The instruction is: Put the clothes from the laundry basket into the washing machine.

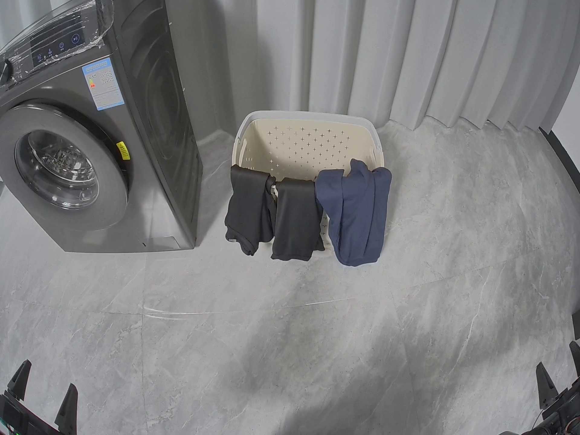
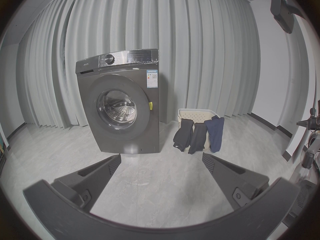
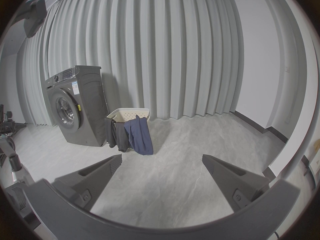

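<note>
A cream laundry basket (image 1: 302, 137) stands on the floor against the curtain, to the right of the grey washing machine (image 1: 90, 122). Over its front rim hang two dark grey garments (image 1: 251, 209) (image 1: 296, 219) and a navy blue garment (image 1: 356, 212). The machine's round door (image 1: 57, 164) is shut. My left gripper (image 1: 43, 388) is low at the near left, open and holding nothing. My right gripper (image 1: 562, 373) is low at the near right, open and holding nothing. Both are far from the basket (image 2: 196, 114) (image 3: 128, 114).
A pale pleated curtain (image 1: 393, 43) runs along the back. Grey tiled floor (image 1: 302, 333) lies bare between me and the basket. A dark skirting board (image 1: 559, 149) edges the wall at the right. A stand with equipment (image 2: 310, 140) is at the side.
</note>
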Tool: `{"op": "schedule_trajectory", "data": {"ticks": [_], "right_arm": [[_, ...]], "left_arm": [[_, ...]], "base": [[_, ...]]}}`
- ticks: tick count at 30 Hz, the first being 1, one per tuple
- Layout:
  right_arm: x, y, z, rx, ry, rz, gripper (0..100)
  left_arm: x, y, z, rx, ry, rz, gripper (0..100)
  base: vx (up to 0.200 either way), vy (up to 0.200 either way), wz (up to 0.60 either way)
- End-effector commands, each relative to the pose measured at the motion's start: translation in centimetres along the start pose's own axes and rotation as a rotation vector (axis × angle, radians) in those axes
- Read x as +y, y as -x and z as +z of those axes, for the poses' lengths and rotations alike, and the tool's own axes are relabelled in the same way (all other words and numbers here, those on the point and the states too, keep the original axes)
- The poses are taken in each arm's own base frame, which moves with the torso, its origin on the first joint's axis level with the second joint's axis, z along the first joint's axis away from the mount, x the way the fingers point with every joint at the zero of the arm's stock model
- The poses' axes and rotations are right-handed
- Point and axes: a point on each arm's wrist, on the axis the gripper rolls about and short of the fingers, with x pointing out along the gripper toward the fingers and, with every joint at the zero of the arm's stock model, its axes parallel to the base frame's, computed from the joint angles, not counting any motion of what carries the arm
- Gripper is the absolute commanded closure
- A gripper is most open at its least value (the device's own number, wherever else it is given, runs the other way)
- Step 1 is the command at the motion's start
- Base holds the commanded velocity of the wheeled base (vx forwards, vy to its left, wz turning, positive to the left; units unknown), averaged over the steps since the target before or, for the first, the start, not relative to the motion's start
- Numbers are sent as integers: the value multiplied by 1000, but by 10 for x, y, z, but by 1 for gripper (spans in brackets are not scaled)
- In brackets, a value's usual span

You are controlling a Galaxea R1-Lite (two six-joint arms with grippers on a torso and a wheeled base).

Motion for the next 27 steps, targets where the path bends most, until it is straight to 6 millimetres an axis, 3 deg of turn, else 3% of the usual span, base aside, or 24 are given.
{"op": "schedule_trajectory", "data": {"ticks": [1, 4, 27], "right_arm": [[0, 0, -5, 1, 0, 1, 0], [0, 0, -5, 1, 0, 1, 0], [0, 0, -5, 1, 0, 1, 0]], "left_arm": [[0, 0, -5, 3, 0, 1, 0], [0, 0, -5, 3, 0, 1, 0], [0, 0, -5, 3, -1, 1, 0]], "base": [[200, 0, 0], [200, 0, 0], [0, -26, 0]]}}
